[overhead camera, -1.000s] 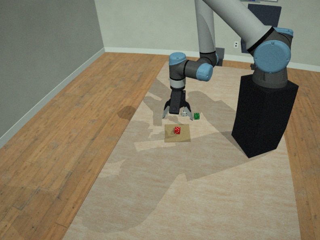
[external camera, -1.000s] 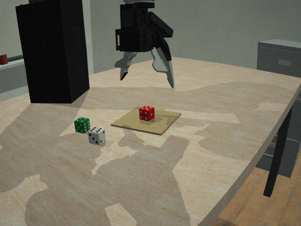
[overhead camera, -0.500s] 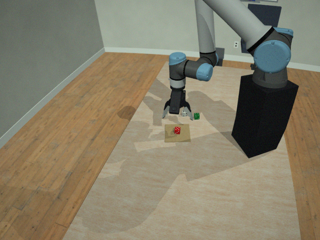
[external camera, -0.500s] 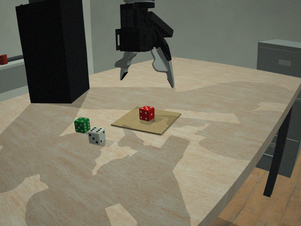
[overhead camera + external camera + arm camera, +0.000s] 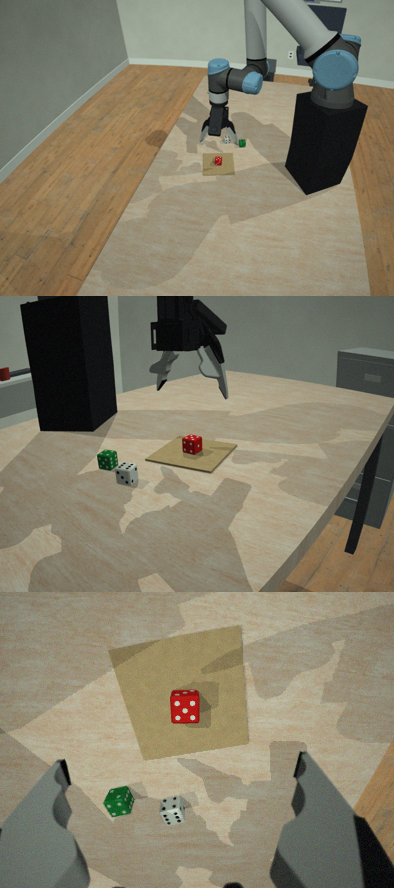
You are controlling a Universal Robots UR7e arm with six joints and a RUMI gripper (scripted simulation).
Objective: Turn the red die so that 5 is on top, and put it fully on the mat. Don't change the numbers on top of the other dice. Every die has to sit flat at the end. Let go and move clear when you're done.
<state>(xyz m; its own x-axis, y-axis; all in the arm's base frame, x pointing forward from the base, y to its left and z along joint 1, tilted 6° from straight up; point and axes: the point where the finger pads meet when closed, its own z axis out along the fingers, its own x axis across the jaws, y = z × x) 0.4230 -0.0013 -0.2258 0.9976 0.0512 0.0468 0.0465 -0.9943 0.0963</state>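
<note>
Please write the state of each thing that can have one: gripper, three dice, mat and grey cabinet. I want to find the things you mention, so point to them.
Gripper (image 5: 218, 142) (image 5: 192, 393) (image 5: 183, 757): open, holding nothing, above the table.
Red die (image 5: 218, 160) (image 5: 191, 444) (image 5: 185, 708): flat, fully on the mat, 5 on top.
Green die (image 5: 242, 143) (image 5: 107, 460) (image 5: 119, 801): flat, off the mat.
White die (image 5: 227, 139) (image 5: 126, 474) (image 5: 172, 810): flat, off the mat.
Mat (image 5: 227, 168) (image 5: 165, 456) (image 5: 150, 742): lying flat.
Grey cabinet (image 5: 356, 380): upper drawer looks shut; lower part partly hidden.
</note>
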